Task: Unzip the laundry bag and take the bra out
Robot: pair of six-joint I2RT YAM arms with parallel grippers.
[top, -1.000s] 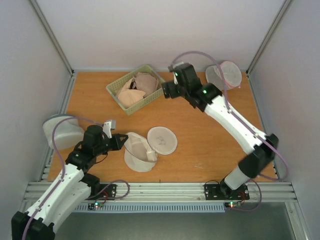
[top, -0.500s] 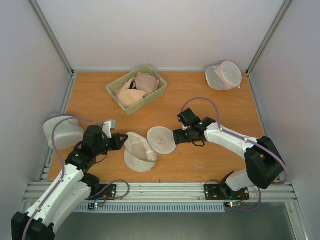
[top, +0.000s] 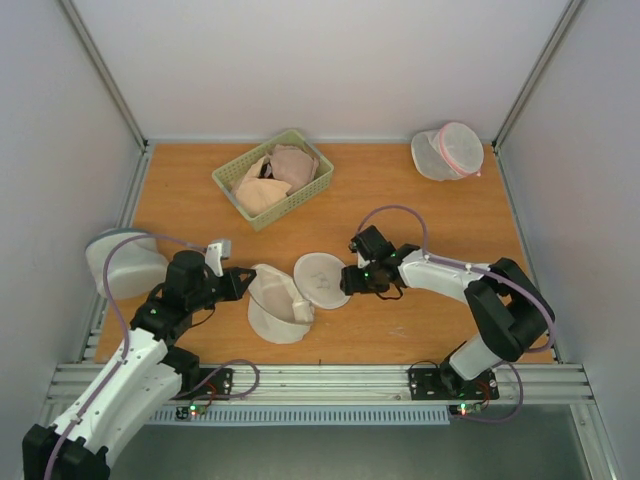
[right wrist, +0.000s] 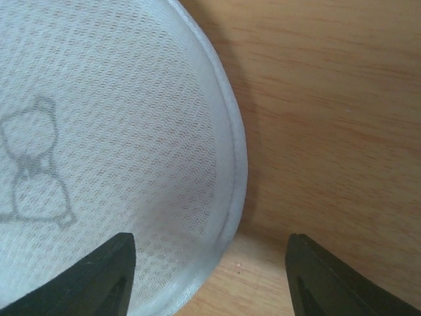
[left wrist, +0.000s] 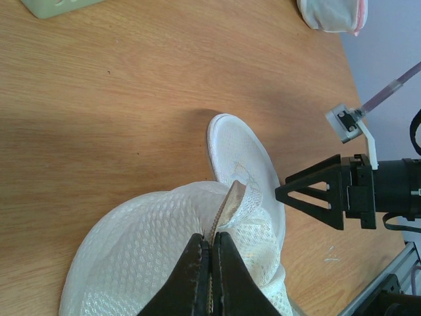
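Surface: wooden table [top: 420, 210], pale walls around.
Left gripper [left wrist: 212, 247]: pressed together, pinching a fold of the bag's edge (zip pull not discernible).
Laundry bag [top: 275, 312]: near centre, round flap [top: 322, 280] just beside.
Right gripper [right wrist: 209, 243]: spread at the flap's rim.
Far: green basket [top: 272, 178], pink-zipped bag [top: 447, 150].

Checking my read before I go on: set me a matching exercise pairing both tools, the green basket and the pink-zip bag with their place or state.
1. left tool
2. right tool
3. green basket
4. pink-zip bag

A. far right corner of the table
B. open, at the round flap rim
C. shut on the laundry bag
D. holds beige garments

Pairs: 1-C, 2-B, 3-D, 4-A
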